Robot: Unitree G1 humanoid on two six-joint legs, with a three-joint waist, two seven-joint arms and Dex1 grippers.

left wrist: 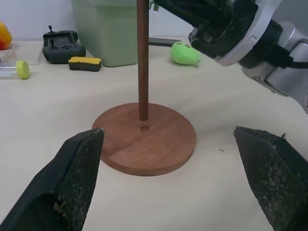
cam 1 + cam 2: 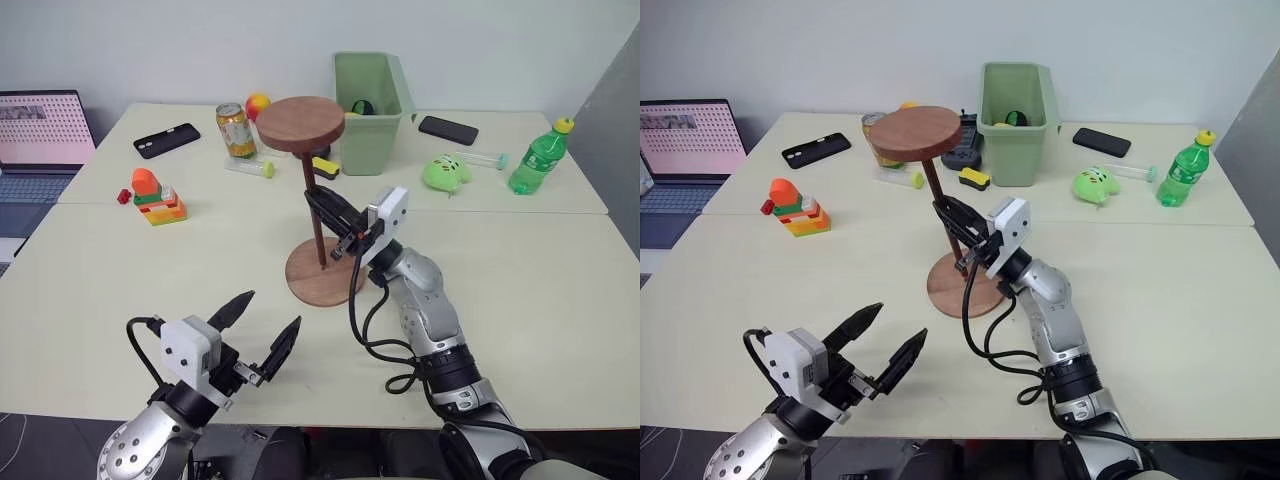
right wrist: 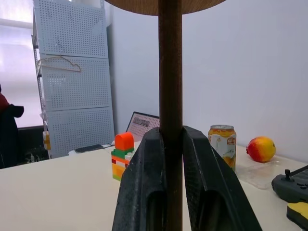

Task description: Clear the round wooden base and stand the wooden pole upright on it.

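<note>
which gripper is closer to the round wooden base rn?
Right. The right gripper is shut on the wooden pole directly above the round wooden base. The left gripper is open, off to the base's near left, touching nothing.

Cream tables (image 2: 560, 300), pale wall (image 2: 500, 40), perhaps pegboard (image 3: 72, 72)

No readable text showing

The printing on the can (image 2: 236, 130) and the rows on the laptop screen (image 2: 42, 127), both left of the green bin (image 2: 371, 110), are staying illegible.
</note>
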